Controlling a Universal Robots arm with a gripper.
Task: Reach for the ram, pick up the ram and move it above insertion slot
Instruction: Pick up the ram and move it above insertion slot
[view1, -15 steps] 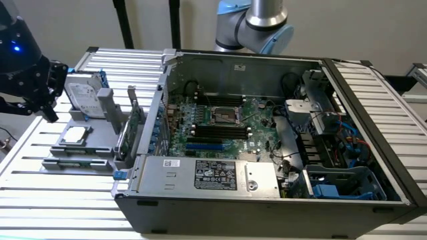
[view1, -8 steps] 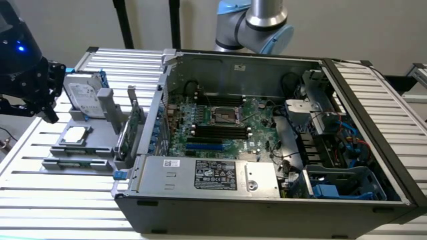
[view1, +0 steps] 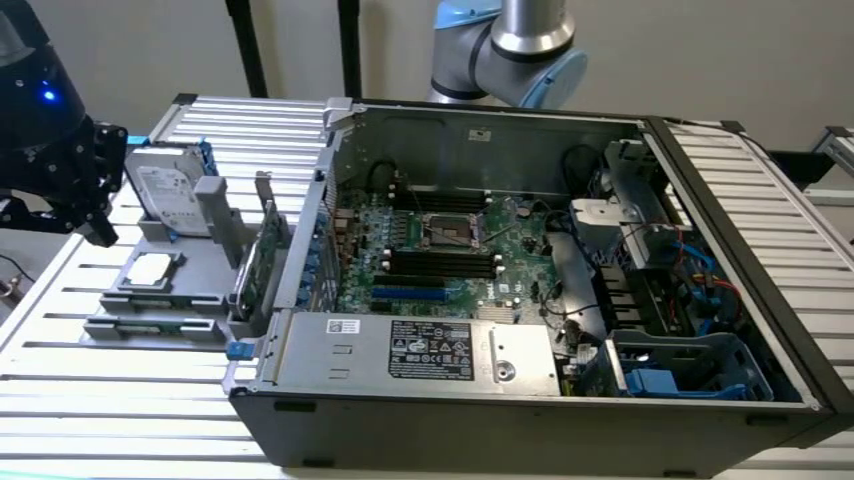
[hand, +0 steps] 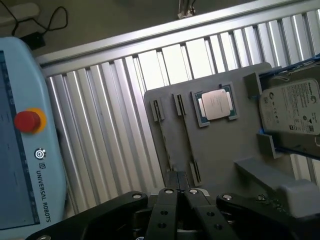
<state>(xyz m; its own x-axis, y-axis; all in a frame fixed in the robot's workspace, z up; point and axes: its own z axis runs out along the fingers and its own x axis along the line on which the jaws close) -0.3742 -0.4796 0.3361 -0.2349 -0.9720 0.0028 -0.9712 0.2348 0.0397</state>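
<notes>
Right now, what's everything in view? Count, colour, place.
computer case: 1, dark grey, open, mid-table
motherboard: 1, green, inside case
tray: 1, grey, at the exterior view's left of the case
ram: 2, green, in the tray's near holders
expansion card: 1, green, upright, tray's case side
hard drive: 1, silver, upright, tray's far end
processor: 1, silver, flat on tray
teach pendant: 1, light blue, red button, apart from tray
table: 1, silver slats, under everything
arm: 1, silver-blue, beyond case
gripper: 1, black, shut, empty, above tray
</notes>
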